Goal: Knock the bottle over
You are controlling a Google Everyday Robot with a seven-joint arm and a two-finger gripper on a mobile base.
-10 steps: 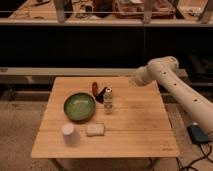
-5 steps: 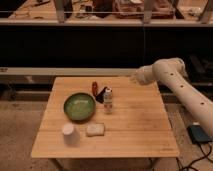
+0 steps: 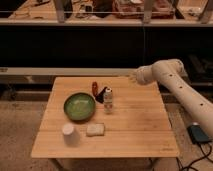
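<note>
The bottle is small and clear with a white label and a pale cap. It stands upright near the middle of the wooden table, just right of the green bowl. My white arm reaches in from the right. My gripper is at the arm's tip, above the table's far edge, to the right of and behind the bottle, well apart from it.
A slim red-orange bottle stands behind the bowl. A small dark object sits against the bottle's left side. A white cup and a pale sponge sit near the front. Shelving runs behind the table.
The arm has shifted slightly near the table's far right edge. The bottle still stands upright in the same place.
</note>
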